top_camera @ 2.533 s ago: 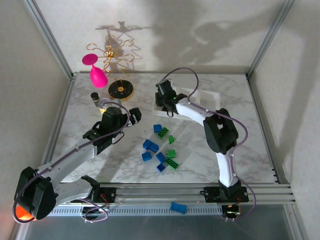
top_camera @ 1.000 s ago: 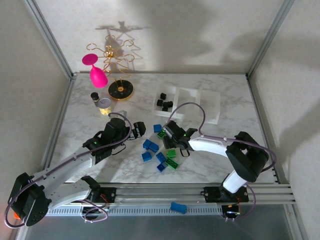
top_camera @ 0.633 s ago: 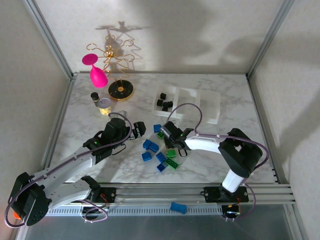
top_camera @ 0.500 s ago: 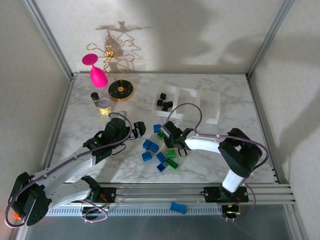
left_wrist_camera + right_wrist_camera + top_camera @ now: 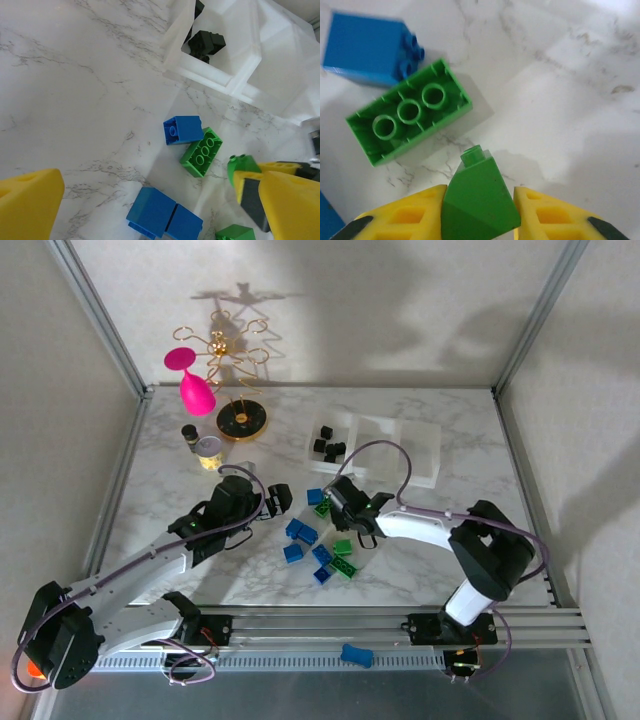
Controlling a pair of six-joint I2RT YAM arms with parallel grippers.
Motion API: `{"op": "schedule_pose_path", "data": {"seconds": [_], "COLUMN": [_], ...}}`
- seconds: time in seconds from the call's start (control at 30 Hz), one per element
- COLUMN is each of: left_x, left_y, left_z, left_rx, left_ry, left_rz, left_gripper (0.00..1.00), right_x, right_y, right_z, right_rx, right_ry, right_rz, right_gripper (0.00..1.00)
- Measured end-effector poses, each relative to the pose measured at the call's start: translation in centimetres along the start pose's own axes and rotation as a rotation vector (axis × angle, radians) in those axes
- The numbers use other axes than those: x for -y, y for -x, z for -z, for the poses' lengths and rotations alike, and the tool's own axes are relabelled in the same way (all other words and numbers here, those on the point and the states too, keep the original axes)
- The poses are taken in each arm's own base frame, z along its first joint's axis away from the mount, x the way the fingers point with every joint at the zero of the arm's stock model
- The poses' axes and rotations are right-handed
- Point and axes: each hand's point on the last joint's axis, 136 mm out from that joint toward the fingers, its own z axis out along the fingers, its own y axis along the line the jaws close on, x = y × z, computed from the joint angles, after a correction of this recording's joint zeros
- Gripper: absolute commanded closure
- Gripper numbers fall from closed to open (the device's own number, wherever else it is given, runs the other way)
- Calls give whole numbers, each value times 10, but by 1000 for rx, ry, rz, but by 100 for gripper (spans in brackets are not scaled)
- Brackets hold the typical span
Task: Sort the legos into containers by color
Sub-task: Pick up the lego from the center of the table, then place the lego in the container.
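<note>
My right gripper (image 5: 478,212) is shut on a small green sloped lego (image 5: 478,197), just above the marble between the two arms (image 5: 345,508). Beside it lie a green oblong lego (image 5: 409,112) and a blue one (image 5: 367,50). More blue and green legos (image 5: 318,550) are scattered nearer the arm bases. My left gripper (image 5: 155,210) hangs open over a pair of blue legos (image 5: 164,214), holding nothing. The containers (image 5: 412,455) stand at the back, with black legos (image 5: 328,445) in the left compartment.
A pink glass (image 5: 192,385), a gold wire stand (image 5: 238,415), a small jar (image 5: 209,451) and a dark bottle (image 5: 188,433) stand at the back left. One blue brick (image 5: 356,655) lies on the front rail, off the table.
My right gripper has shut on the small green sloped lego and shifted well towards the front. The left arm has moved a little.
</note>
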Motion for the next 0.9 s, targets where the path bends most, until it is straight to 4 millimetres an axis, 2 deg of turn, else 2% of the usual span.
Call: {"op": "schedule_pose_path", "data": {"seconds": [0.2,0.4,0.57,0.9], "left_x": [3,15,25,37], "left_y": [2,14,23,34], "left_z": [-2,-7,-9,-19], "left_rx": [0,17,42,69], "left_ry": [-1,-21,-43,-69], "left_rz": [-1,-2,-1,2], "left_gripper": [0,0,0,0], "right_x": [23,63,90,109], "right_y": [54,106,138,161], "right_z": [27,36,21,-28], "right_rx": [95,175,191,172], "right_ry": [12,-42,-90,-152], "right_rz": [-111,-212,-269,-289], "right_gripper": [66,66,66,65]}}
